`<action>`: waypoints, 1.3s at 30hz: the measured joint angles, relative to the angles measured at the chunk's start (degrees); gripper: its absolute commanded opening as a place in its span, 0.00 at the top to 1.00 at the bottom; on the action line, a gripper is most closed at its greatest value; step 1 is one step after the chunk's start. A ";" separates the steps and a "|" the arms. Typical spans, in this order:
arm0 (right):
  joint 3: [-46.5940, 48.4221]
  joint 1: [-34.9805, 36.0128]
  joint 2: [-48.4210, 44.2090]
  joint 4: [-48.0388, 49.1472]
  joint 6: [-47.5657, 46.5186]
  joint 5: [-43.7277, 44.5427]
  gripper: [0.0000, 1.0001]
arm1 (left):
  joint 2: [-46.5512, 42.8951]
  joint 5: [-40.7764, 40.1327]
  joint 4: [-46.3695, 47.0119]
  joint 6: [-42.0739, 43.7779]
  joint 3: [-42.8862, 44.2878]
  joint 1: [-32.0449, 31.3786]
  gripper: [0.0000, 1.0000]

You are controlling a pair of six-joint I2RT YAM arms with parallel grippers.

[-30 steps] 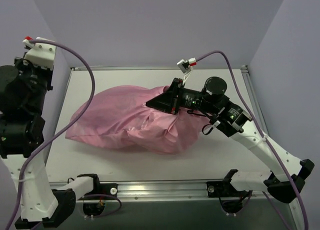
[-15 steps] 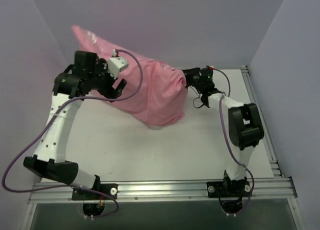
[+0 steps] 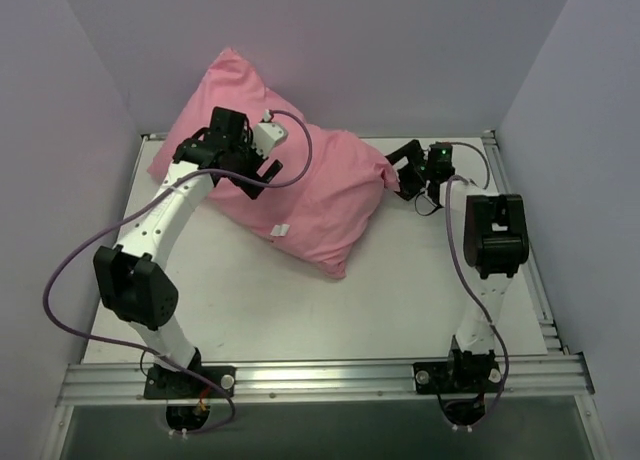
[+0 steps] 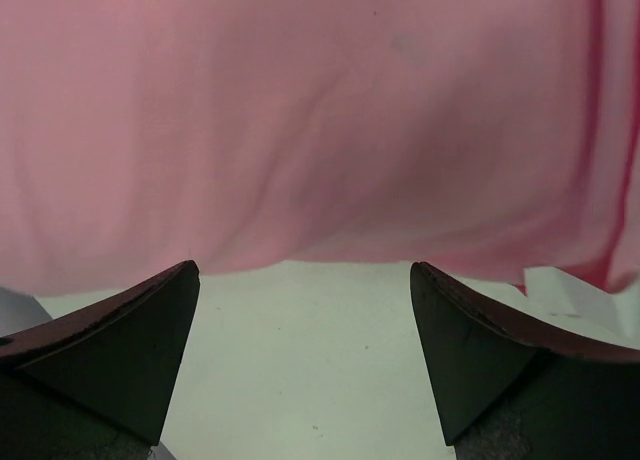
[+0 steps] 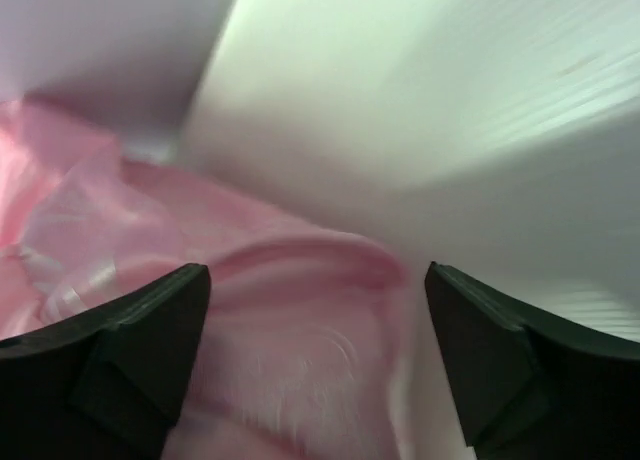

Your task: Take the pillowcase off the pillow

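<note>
Left claw (image 4: 303,272): jaws spread wide, holding nothing; bare desk (image 4: 300,380) shows between its fingers (image 4: 120,340). The pillowcase (image 3: 310,190) hangs just ahead of the fingertips and fills the wrist view above them, clear of both. Right claw (image 5: 315,272): jaws likewise wide apart, gripping nothing; a rounded pink corner of the pillowcase lies ahead of and between its fingers, contact not discernible. From above, the plump pillowcase sits with the left claw over it near its middle, the right claw just beside its right corner; its far corner leans against the back wall (image 3: 350,40). A small white tag (image 3: 280,230) shows on the fabric nearward of the left claw. The pillow cannot be seen.
</note>
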 measured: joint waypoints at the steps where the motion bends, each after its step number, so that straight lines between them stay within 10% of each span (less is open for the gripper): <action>1: 2.03 -0.76 -0.48 -5.57 -5.16 3.15 0.00 | 1.95 -0.39 0.79 -0.48 0.42 -0.04 0.02; 7: 4.46 -1.20 -16.87 -26.38 -25.18 24.72 0.00 | 9.68 -1.66 6.27 -2.86 0.44 -1.36 0.07; 14: 12.31 21.24 -33.48 -29.53 -35.17 42.62 0.01 | 13.05 0.79 10.62 -7.06 0.44 -1.95 0.98; 23: 21.99 29.22 -9.51 -30.95 -35.98 42.47 0.57 | 8.76 3.48 17.51 -12.79 -7.65 -1.92 0.98; 27: 21.92 28.85 -3.78 -32.13 -35.32 42.03 0.65 | 5.97 3.41 19.30 -15.30 -9.97 -1.95 0.98; 36: 9.05 26.03 -14.86 -29.16 -34.49 43.30 0.72 | 5.77 1.60 20.31 -18.58 -10.19 1.05 0.98; 39: 0.92 21.84 -21.46 -28.65 -34.67 42.86 0.93 | 6.21 2.08 20.39 -19.34 -10.19 4.55 0.98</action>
